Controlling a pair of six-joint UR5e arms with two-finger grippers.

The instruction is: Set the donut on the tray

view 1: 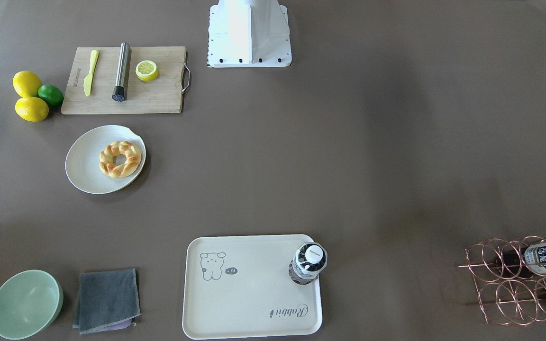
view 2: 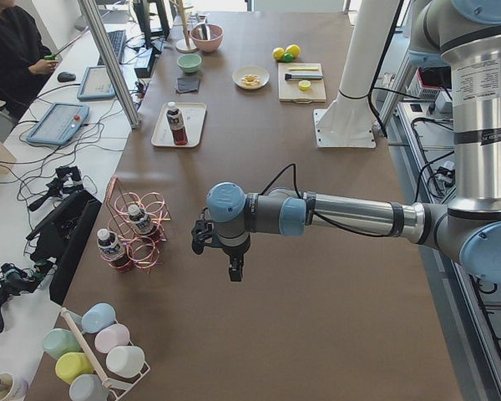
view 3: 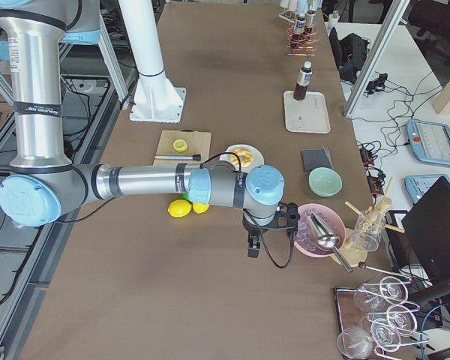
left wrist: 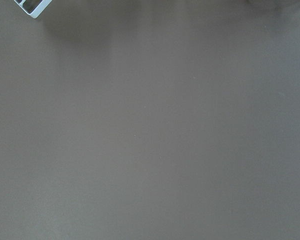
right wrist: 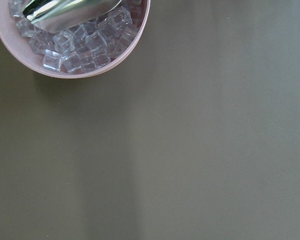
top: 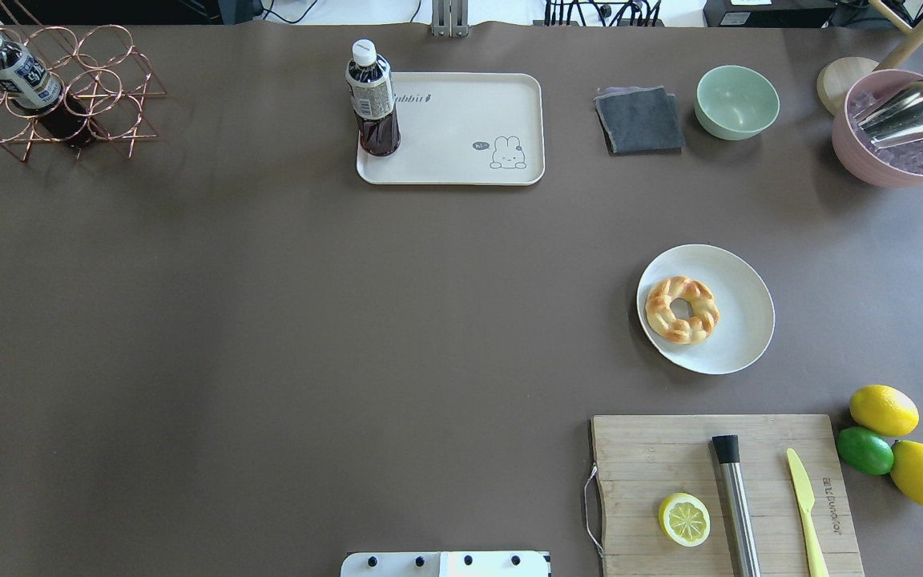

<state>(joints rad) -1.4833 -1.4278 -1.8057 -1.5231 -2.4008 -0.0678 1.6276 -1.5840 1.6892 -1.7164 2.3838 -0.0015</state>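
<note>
Frankly, left hand (view 2: 234, 269), right hand (view 3: 253, 246) opening: cannot tell; donut (top: 703, 320) on plate (top: 740, 295).

In the left side view we see the left arm (view 2: 351, 215) reach in from the right edge. Its forearm lies level across the middle of the frame, and the wrist is bent so the left gripper (view 2: 234, 269) hangs pointing down. In the right side view the right arm (view 3: 142, 182) stretches level from lower left to centre, and the right gripper (view 3: 253, 247) likewise points down. We cannot tell how either gripper's jaws stand.
</note>
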